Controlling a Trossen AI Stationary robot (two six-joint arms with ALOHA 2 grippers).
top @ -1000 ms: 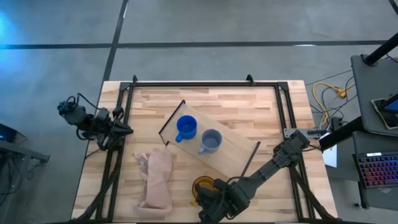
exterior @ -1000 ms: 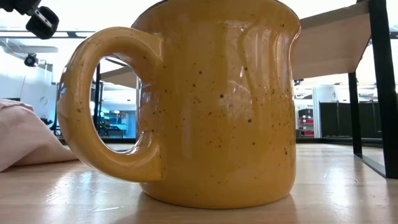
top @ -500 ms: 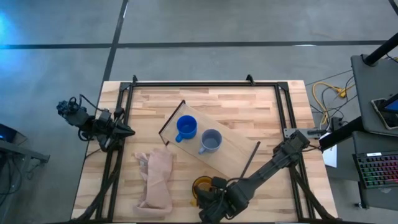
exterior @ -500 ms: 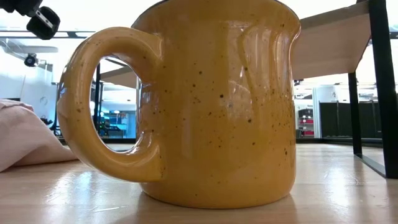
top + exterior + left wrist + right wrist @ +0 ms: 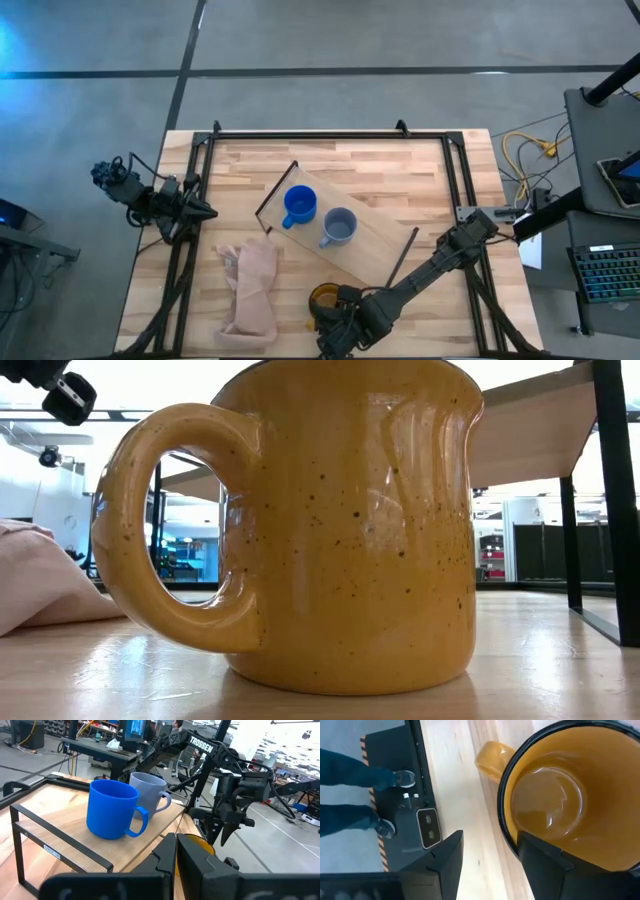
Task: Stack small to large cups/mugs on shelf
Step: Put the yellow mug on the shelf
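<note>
The yellow-orange mug (image 5: pixel 322 297) stands upright on the tabletop near the near edge and fills the low view (image 5: pixel 350 530). The bright blue mug (image 5: pixel 299 205) and the grey-blue mug (image 5: pixel 339 227) stand upright on the light-wood shelf (image 5: pixel 375 245), also in the left wrist view (image 5: pixel 111 809) (image 5: pixel 150 792). My right gripper (image 5: pixel 490 840) is open above the yellow-orange mug (image 5: pixel 545 815), fingers pointing down, one over its inside and one outside its wall. My left gripper (image 5: pixel 203 211) is shut and empty at the table's left edge. My right gripper straddles the yellow-orange mug's wall (image 5: pixel 507 827) on the side near the handle, one finger (image 5: pixel 555 865) inside the rim and the other (image 5: pixel 437 865) outside, coming from above. I cannot tell whether either finger touches the wall. The mug stands on the table.
A pale pink-beige cloth (image 5: pixel 250 287) lies crumpled on the table left of the yellow-orange mug. Black metal frames (image 5: pixel 277 195) (image 5: pixel 402 256) stand at the shelf's two ends. A person's legs and shoes (image 5: pixel 375 795) show on the floor beyond the table's near edge.
My right gripper has come down a little over the yellow-orange mug. The mug has stayed where it was.
</note>
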